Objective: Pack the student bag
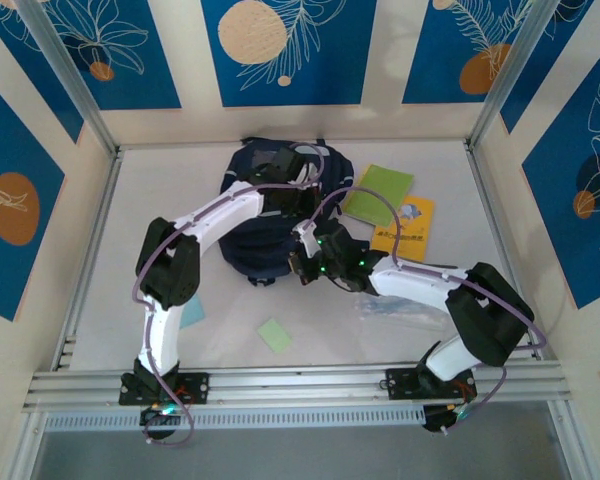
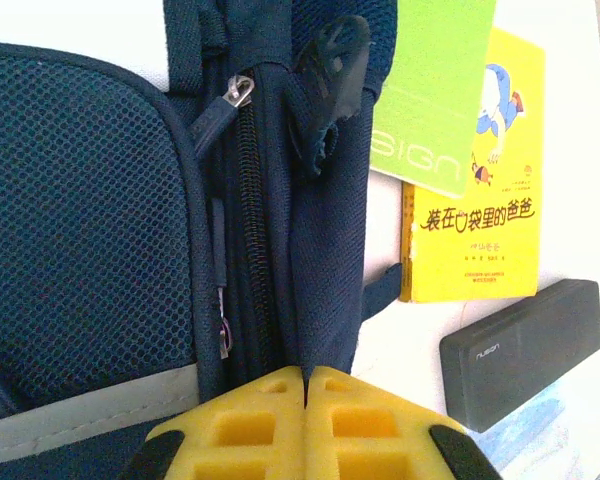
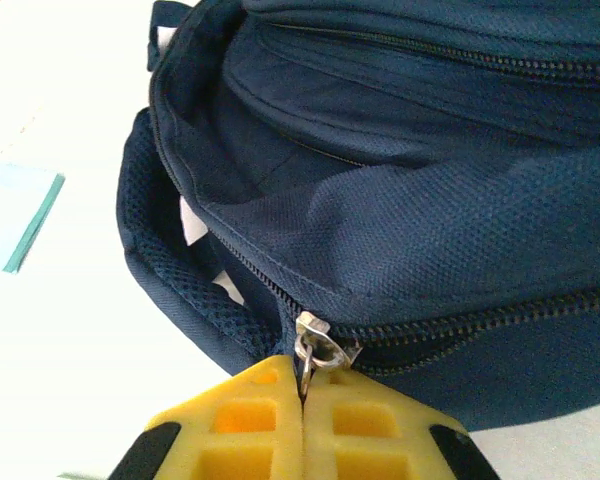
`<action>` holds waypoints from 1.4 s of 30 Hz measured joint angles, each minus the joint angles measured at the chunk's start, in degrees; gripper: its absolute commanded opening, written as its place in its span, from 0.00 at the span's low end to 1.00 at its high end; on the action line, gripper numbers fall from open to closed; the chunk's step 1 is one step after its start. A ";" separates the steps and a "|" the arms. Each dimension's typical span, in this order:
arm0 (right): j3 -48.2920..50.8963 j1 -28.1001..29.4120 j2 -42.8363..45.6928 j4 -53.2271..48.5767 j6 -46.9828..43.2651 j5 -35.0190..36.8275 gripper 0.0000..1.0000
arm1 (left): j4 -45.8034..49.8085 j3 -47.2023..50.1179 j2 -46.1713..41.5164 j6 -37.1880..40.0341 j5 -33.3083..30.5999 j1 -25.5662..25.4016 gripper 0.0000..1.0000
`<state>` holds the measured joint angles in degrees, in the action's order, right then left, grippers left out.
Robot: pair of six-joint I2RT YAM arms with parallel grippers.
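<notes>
Two grippers are clamped on the student bag (image 1: 245,250), which lies on the white table (image 1: 170,190) at its middle, toward the back wall, partly under both arms. From above, its long axis runs roughly from the arms' side toward the back wall; which end is the top I cannot tell.

The bag is navy fabric. The left wrist camera shows a mesh side pocket (image 2: 80,230) with a light grey stripe (image 2: 80,420) below it and a dark zipper track running up beside it. The right wrist camera shows one compartment gaping open, its mouth slack and turned upward, with closed zipper lines above it.

The left gripper (image 2: 305,372) has its yellow fingers pressed together on a fold of the bag's fabric beside the zipper. The right gripper (image 3: 303,372) is closed on a metal zipper pull (image 3: 315,345) at the end of the open compartment.

Right of the bag lie a green notebook (image 1: 378,193) and a yellow book (image 1: 405,228), the notebook overlapping the book, with a black case (image 2: 520,350) near them. A pale green note (image 1: 275,334) lies nearer the arms.
</notes>
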<state>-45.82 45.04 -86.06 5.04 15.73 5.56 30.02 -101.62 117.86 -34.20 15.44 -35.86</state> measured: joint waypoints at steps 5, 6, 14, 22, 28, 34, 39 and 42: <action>0.72 -1.42 3.19 -2.40 1.70 -1.60 0.38 | -3.69 1.70 -0.39 0.00 0.42 0.13 0.00; 1.36 -1.86 4.76 -3.19 2.43 -2.82 0.43 | -4.79 2.38 -0.66 0.00 0.42 0.24 0.00; 6.01 -12.90 12.55 -4.04 6.51 -12.59 0.63 | -8.61 8.28 -5.27 0.00 0.63 1.22 0.00; 7.28 -23.76 9.49 1.22 16.20 -16.98 0.73 | -8.63 10.14 -8.26 0.00 1.22 1.46 0.00; 4.20 -27.30 -0.50 9.33 29.77 -19.26 0.82 | -8.55 11.32 -9.05 0.11 2.01 1.46 0.00; 1.84 -27.87 -9.79 23.39 42.10 -22.60 0.87 | -8.09 11.37 -9.05 1.31 2.34 1.33 0.00; 0.79 -27.80 -13.20 30.97 48.50 -23.82 0.83 | -7.61 11.37 -9.05 2.80 2.34 1.07 0.00; 0.94 -27.91 -13.16 33.77 50.60 -23.82 0.83 | -6.47 11.39 -9.05 3.72 2.29 0.96 0.00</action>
<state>-44.88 17.12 -99.22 38.81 66.32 -18.26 23.55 -90.24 108.81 -30.48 17.74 -34.89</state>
